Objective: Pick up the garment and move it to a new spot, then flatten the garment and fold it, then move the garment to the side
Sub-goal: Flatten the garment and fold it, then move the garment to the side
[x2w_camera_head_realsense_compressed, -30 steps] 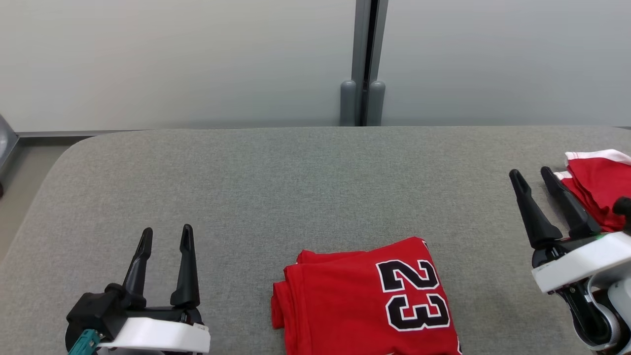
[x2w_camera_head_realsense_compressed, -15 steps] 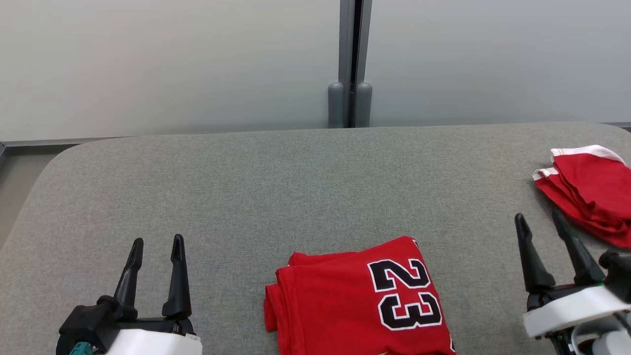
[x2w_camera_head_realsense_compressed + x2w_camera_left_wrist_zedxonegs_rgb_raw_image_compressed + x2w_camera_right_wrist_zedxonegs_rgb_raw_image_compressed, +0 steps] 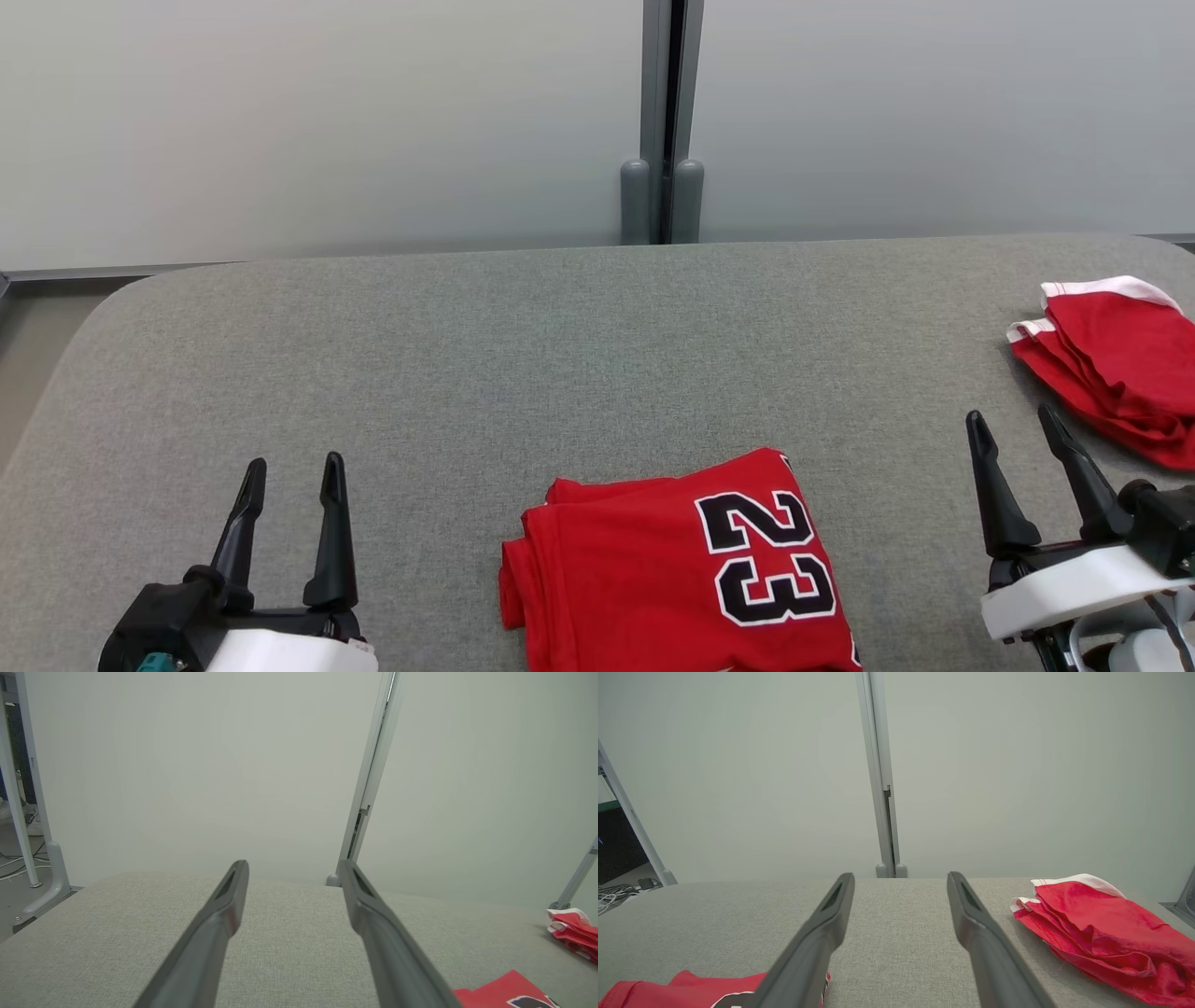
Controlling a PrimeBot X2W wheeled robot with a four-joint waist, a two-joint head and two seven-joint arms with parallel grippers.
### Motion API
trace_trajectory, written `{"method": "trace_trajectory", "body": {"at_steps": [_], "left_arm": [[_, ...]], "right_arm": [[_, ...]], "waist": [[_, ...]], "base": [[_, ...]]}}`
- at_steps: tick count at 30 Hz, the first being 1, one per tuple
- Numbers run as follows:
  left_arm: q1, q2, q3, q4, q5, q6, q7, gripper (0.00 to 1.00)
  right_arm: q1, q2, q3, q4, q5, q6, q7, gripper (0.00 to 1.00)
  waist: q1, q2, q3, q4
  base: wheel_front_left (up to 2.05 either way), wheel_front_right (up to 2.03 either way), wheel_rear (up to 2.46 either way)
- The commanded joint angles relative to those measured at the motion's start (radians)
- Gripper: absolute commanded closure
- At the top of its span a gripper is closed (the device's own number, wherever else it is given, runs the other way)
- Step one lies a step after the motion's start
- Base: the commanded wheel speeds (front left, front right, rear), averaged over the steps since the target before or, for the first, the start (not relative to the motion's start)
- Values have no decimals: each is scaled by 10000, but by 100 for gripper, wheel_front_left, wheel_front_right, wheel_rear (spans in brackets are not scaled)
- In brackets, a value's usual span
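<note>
Head view: folded 23 jersey [image 3: 672, 569] lies between left tool [image 3: 292, 460] and right tool [image 3: 1010, 413], both spread apart.

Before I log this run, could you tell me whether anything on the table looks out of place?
The red garment with white trim at the far right lies rumpled, layers splayed, unlike the neatly folded 23 jersey. The left claw and right claw are open and empty.
</note>
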Motion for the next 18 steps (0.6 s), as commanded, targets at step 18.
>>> {"method": "trace_trajectory", "body": {"at_steps": [18], "left_arm": [[-112,18,-286,82,-121,163,-8,0]], "right_arm": [[-248,48,-11,130,34,2,-43,0]], "waist": [[0,0,42,5]], "base": [[0,0,0]]}}
